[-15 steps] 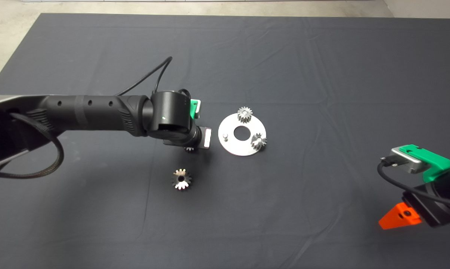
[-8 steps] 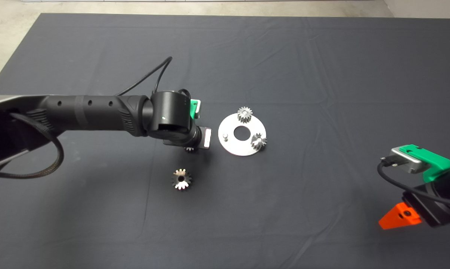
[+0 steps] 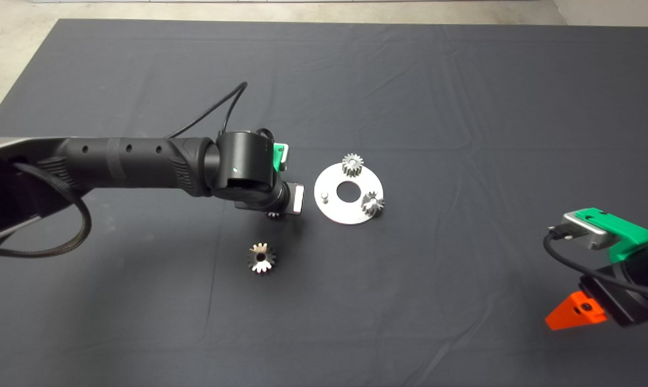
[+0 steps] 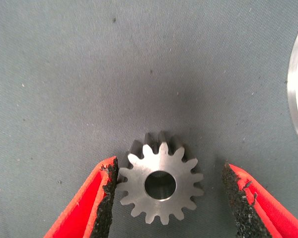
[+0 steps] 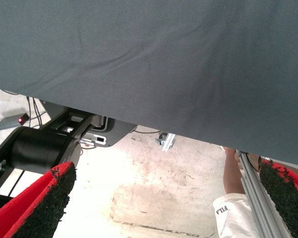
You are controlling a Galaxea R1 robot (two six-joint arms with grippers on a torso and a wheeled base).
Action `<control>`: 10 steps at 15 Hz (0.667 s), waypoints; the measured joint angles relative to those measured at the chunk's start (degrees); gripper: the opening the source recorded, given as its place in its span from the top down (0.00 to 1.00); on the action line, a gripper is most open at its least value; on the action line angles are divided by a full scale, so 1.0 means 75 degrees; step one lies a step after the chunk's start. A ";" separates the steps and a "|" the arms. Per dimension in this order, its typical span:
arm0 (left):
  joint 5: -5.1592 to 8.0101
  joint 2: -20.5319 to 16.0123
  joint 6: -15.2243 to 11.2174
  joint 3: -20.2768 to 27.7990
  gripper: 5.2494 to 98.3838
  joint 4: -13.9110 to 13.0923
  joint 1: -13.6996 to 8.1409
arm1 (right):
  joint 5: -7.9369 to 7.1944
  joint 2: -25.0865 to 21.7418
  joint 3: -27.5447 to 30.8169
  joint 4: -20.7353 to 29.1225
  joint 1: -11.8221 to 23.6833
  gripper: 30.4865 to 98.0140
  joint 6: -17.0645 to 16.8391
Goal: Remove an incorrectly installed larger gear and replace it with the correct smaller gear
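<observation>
- The mat (image 3: 463,107) covers the table, and the work takes place near its centre.
- The left arm (image 3: 130,161) reaches in from 9 o'clock, stretched almost level, with its wrist turned down so that the left gripper (image 4: 166,198) points straight at the mat, just at 9 o'clock of the round plate (image 3: 334,212).
- The right gripper (image 5: 164,203) waits at the 4 o'clock edge of the mat. Its fingers are spread wide and hold nothing; between them I see only the mat edge, the floor and a person's leg (image 5: 231,173).
- The plate carries two small gears: one (image 3: 352,163) at its 12 o'clock and one (image 3: 372,203) at its 4 o'clock. The pin (image 3: 325,196) at its 9 o'clock is bare.
- The larger gear (image 3: 261,257) lies flat on the mat, at 7 o'clock from the plate and well apart from it, so I judge the removal is done.
- The smaller gear (image 4: 161,184) lies flat between the open left fingers. One pad (image 4: 108,196) seems to touch its teeth; the other pad (image 4: 238,198) is apart from them. It is not yet gripped.
- The step in hand is, I think, picking up this gear. The next move calls for closing squarely on the teeth, then lifting and setting the bore over the bare pin.
</observation>
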 measured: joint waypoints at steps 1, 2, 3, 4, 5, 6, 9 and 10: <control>-0.0003 0.0000 0.0011 0.0000 0.49 0.0000 -0.0003 | 0.0000 0.0001 0.0000 0.0000 0.0000 0.00 0.0000; -0.0002 0.0000 0.0024 0.0000 0.49 -0.0003 -0.0003 | 0.0000 0.0000 0.0000 0.0000 0.0000 0.00 0.0000; -0.0001 0.0000 0.0041 0.0000 0.49 -0.0003 -0.0003 | 0.0000 0.0003 0.0000 0.0000 0.0000 0.00 0.0000; 0.0000 0.0000 0.0052 0.0000 0.49 -0.0003 -0.0003 | 0.0000 0.0000 0.0000 0.0000 0.0000 0.00 0.0000; 0.0000 0.0000 0.0075 0.0000 0.49 -0.0003 -0.0003 | 0.0000 0.0000 0.0000 0.0000 0.0000 0.00 0.0000; 0.0000 0.0000 0.0119 0.0000 0.49 -0.0003 -0.0001 | 0.0000 0.0000 0.0000 0.0000 0.0000 0.00 0.0000; 0.0000 0.0000 0.0187 0.0000 0.49 0.0000 0.0047 | 0.0000 0.0000 0.0000 0.0000 0.0000 0.00 -0.0003; 0.0007 0.0000 0.0202 0.0000 0.49 0.0001 0.0097 | -0.0001 0.0000 0.0000 0.0000 0.0000 0.00 0.0000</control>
